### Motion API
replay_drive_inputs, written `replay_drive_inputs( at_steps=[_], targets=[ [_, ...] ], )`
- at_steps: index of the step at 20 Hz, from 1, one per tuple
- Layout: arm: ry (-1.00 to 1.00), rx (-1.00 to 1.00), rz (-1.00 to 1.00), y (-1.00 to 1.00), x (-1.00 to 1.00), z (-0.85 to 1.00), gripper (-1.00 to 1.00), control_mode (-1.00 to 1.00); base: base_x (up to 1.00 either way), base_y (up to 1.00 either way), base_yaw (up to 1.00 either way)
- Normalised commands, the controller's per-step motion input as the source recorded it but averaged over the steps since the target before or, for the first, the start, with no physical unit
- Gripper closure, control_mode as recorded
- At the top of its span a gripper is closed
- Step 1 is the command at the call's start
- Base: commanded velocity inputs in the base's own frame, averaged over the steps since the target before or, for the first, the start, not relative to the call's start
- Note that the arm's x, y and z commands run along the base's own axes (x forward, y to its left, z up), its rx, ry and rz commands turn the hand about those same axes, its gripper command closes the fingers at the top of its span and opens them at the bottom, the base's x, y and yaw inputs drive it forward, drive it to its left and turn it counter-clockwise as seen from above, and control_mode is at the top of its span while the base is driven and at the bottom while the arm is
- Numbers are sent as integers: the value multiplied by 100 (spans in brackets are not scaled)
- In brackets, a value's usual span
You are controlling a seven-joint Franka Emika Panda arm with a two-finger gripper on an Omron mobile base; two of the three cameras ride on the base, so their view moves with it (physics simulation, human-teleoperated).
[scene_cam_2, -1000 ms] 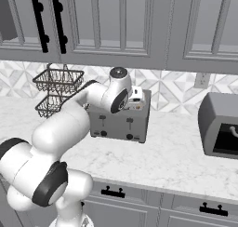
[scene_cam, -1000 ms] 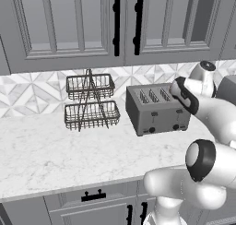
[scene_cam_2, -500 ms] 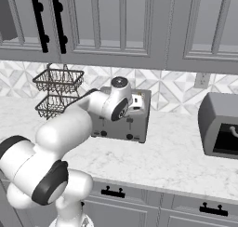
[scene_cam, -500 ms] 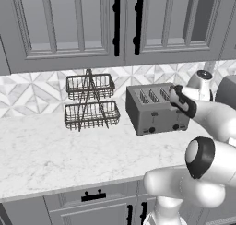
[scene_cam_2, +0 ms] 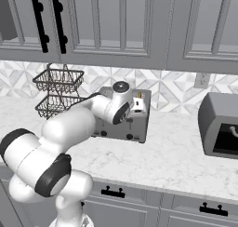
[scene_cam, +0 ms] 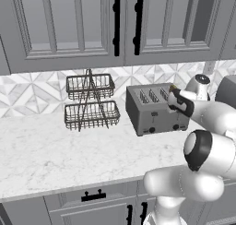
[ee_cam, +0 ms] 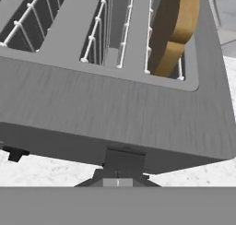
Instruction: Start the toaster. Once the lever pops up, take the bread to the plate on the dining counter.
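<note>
The toaster (scene_cam: 156, 109) stands on the marble table (scene_cam: 41, 155), right of the wire basket rack (scene_cam: 90, 102), its bread (ee_cam: 177, 26) sitting in the rightmost slot. The claw (ee_cam: 117, 175), clenched and empty, hangs at the right lever (ee_cam: 120, 160); pressing off-centre, I reckon, could make it slip off or shove the toaster backward.

wire rack (scene_cam: 90, 103) left of toaster (scene_cam: 154, 109), worktop (scene_cam: 55, 155) between

A white, grey-veined marble worktop (scene_cam: 41, 159) runs along a patterned tile wall. On it stand a two-tier wire rack (scene_cam: 90, 102), a grey toaster (scene_cam: 154, 109) just right of it, and a dark appliance (scene_cam_2: 221, 126) further right.
</note>
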Motion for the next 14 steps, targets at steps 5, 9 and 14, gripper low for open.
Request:
replay_drive_inputs(
  at_steps=[5,9,14],
  targets=[
    [0,0,0,-11,27,0,100,-100,0,0,0],
    [0,0,0,0,7,-10,100,-100,0,0,0],
    [0,0,0,0,1,-20,100,-100,0,0,0]
  ],
)
